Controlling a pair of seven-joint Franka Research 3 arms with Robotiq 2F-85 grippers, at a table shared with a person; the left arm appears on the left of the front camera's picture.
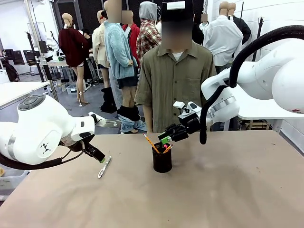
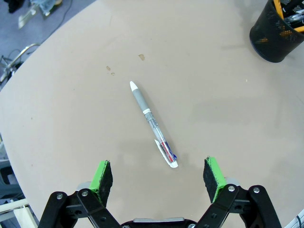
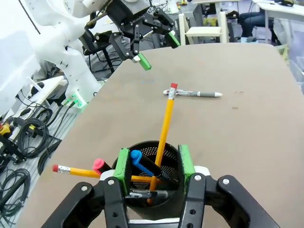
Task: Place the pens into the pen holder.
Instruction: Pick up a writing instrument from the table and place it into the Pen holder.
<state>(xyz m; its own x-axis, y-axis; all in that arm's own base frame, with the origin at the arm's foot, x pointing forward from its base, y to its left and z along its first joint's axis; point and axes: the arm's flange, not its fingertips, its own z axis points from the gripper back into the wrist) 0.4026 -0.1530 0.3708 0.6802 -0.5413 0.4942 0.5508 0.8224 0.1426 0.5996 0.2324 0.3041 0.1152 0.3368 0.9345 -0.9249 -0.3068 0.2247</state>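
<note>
The black mesh pen holder (image 1: pixel 162 160) stands mid-table with orange pencils (image 1: pixel 150 142) and a dark pen with a blue end (image 3: pixel 142 161) inside. One orange pencil (image 3: pixel 165 128) leans upright and another (image 3: pixel 76 171) sticks out sideways. My right gripper (image 3: pixel 154 166) hovers open just above the holder (image 3: pixel 153 151), one finger over each side of the rim; the front view also shows this gripper (image 1: pixel 166 138). A white-grey pen (image 2: pixel 152 122) lies flat on the table. My left gripper (image 2: pixel 159 176) hangs open right above this pen (image 1: pixel 104 167), not touching it.
A person in an olive shirt (image 1: pixel 173 80) stands at the table's far edge behind the holder. The brown table (image 1: pixel 228 190) is bare to the right and in front. In the left wrist view the holder (image 2: pixel 278 33) sits at the top right.
</note>
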